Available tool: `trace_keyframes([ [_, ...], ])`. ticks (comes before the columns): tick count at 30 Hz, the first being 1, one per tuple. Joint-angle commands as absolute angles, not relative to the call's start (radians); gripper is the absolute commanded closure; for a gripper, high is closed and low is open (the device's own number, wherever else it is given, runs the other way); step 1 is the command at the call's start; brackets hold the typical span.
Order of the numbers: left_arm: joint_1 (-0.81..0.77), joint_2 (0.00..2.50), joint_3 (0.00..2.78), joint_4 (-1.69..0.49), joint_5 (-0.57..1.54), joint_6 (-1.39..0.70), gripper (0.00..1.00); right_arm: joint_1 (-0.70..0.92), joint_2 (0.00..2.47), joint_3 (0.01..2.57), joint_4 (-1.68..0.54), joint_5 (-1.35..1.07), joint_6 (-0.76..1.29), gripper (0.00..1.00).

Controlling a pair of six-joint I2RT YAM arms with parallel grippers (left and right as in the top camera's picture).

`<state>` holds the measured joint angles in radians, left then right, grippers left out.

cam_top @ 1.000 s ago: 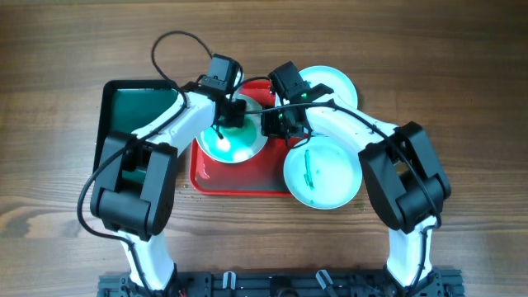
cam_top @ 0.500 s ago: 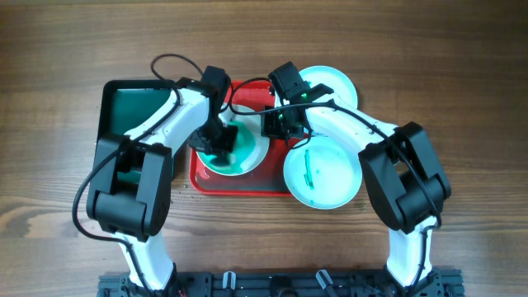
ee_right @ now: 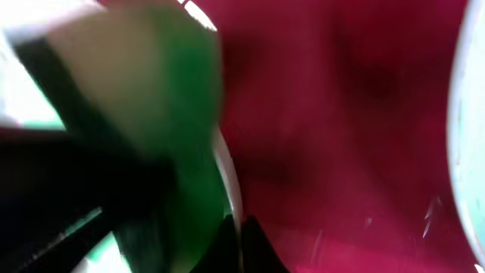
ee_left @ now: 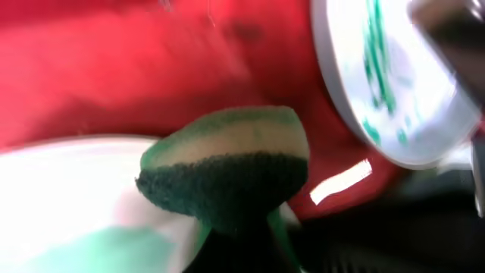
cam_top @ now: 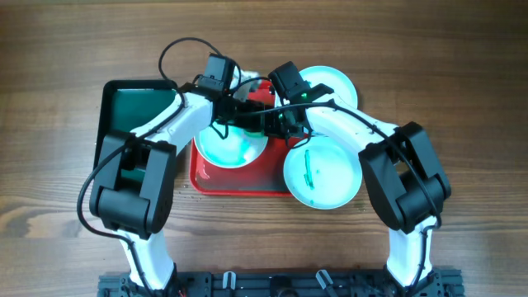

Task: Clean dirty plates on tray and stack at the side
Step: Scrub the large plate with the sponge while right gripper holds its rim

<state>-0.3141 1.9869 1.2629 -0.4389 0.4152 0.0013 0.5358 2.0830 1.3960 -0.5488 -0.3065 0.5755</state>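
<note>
My left fingers (ee_left: 231,246) are clamped on the sponge (ee_left: 227,171), which sits against the plate (cam_top: 227,148) on the tray's (cam_top: 247,183) left half. My right fingers (ee_right: 254,243) look pinched on its rim. Hard scrubbing could tear that rim free and skid the plate off the tray.

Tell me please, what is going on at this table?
The left fingers hold a green sponge at the far edge of a plate on the red tray. The right fingers seem to pinch that plate's rim, steadying it. A smeared plate lies at the tray's right side, and a third plate lies behind the right arm.
</note>
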Motion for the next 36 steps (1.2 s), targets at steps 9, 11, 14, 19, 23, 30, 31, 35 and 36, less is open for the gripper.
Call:
trace_keyframes([
  [9, -0.317, 2.005, 1.262, -0.692, -0.265, -0.267, 0.96, 0.535, 2.055, 1.398, -0.546, -0.308, 0.587, 0.96],
  [11, -0.319, 2.005, 1.262, -0.777, -0.193, -0.266, 0.96, 0.535, 2.055, 1.398, -0.546, -0.308, 0.586, 0.96],
  [14, -0.319, 2.005, 1.262, -0.894, 0.108, -0.123, 0.96, 0.535, 2.055, 1.398, -0.546, -0.308, 0.587, 0.96],
  [19, -0.319, 2.005, 1.262, -0.95, 0.585, 0.132, 0.96, 0.535, 2.055, 1.398, -0.546, -0.309, 0.586, 0.96],
  [23, -0.319, 2.005, 1.262, -0.812, 0.587, 0.123, 0.96, 0.536, 2.055, 1.398, -0.546, -0.309, 0.585, 0.96],
  [30, -0.316, 2.009, 1.262, -0.495, 0.249, -0.078, 0.96, 0.535, 2.055, 1.398, -0.546, -0.308, 0.583, 0.96],
  [31, -0.316, 2.009, 1.262, -0.484, 0.139, -0.119, 0.96, 0.535, 2.055, 1.398, -0.546, -0.308, 0.583, 0.96],
  [35, -0.316, 2.007, 1.264, -0.503, -0.271, -0.22, 0.96, 0.535, 2.055, 1.398, -0.546, -0.308, 0.583, 0.96],
  [36, -0.316, 2.001, 1.274, -0.531, -0.328, -0.221, 0.96, 0.535, 2.055, 1.398, -0.546, -0.308, 0.583, 0.96],
])
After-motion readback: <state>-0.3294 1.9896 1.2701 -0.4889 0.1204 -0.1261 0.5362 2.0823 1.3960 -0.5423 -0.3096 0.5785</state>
